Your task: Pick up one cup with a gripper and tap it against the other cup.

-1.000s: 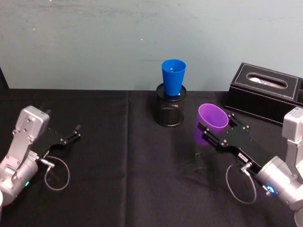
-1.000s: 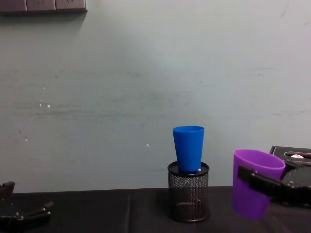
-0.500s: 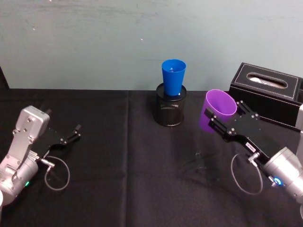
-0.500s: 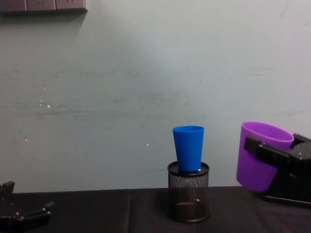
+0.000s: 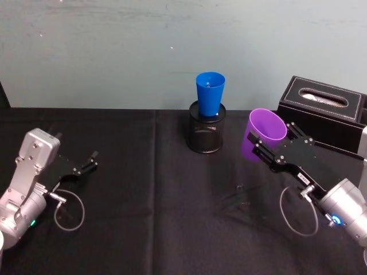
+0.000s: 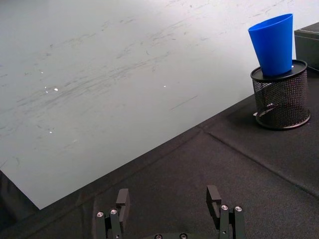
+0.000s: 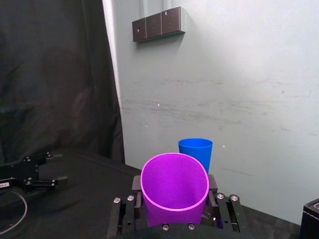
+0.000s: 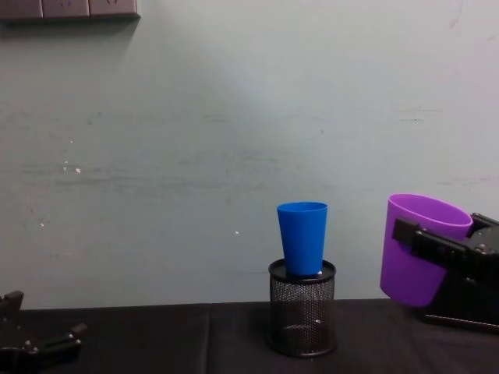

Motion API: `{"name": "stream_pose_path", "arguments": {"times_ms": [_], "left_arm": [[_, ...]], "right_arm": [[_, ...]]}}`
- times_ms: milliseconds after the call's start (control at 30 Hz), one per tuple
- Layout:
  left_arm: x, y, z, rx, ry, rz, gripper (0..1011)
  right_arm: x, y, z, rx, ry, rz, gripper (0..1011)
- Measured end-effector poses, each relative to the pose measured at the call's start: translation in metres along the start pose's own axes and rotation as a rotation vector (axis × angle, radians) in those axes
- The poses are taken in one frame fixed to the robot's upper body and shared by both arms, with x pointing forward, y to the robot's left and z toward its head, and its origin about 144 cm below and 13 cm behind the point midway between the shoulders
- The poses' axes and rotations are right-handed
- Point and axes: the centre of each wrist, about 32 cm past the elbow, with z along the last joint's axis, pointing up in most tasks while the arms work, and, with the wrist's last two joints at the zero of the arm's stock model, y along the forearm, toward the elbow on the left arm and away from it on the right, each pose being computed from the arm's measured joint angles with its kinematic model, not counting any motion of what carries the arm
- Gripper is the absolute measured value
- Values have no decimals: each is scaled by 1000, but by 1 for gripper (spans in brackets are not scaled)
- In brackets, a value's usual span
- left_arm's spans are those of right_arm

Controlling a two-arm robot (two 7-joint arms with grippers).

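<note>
head view puts your right end effector (image 5: 272,144) pinched on the purple cup (image 5: 261,136), lifted off the tabletop (image 5: 143,200), to the right of the blue cup (image 5: 210,91) with a clear gap between them.

— agreed. mind that the blue cup only sits on the flat closed top of the mesh pen holder (image 5: 206,134). it looks light and top-heavy there, so i'd judge a hard knock would tip it or shove the holder.

— so travel sideways slowly at this height. chest view has the two rims nearly level, which suits a wall-to-wall touch high on the blue cup.

— lead with bare purple plastic. in chest view one finger runs across the cup just under its rim, its tip near the side facing the blue cup, so you want the cup to land first, not the finger.

— stop at first touch, then back off. keep your arm away from the tissue box (image 5: 321,109) behind it.

— your left end effector (image 5: 89,160) is parked low at the left, fingers spread, holding nothing.
</note>
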Motion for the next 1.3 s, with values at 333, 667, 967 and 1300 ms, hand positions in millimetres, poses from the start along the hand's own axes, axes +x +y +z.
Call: {"name": "stream_pose_path", "arguments": {"times_ms": [333, 667, 967, 1300], "left_arm": [[0, 0, 0, 0, 0, 0, 1011], [0, 0, 0, 0, 0, 0, 1011], [0, 0, 0, 0, 0, 0, 1011], [0, 0, 0, 0, 0, 0, 1011]], "right_arm": [[0, 0, -1, -1, 0, 1, 731], [1, 15, -5, 3, 27, -34, 731], [3, 31, -6, 0, 5, -51, 731], [6, 48, -10, -15, -37, -66, 731]]}}
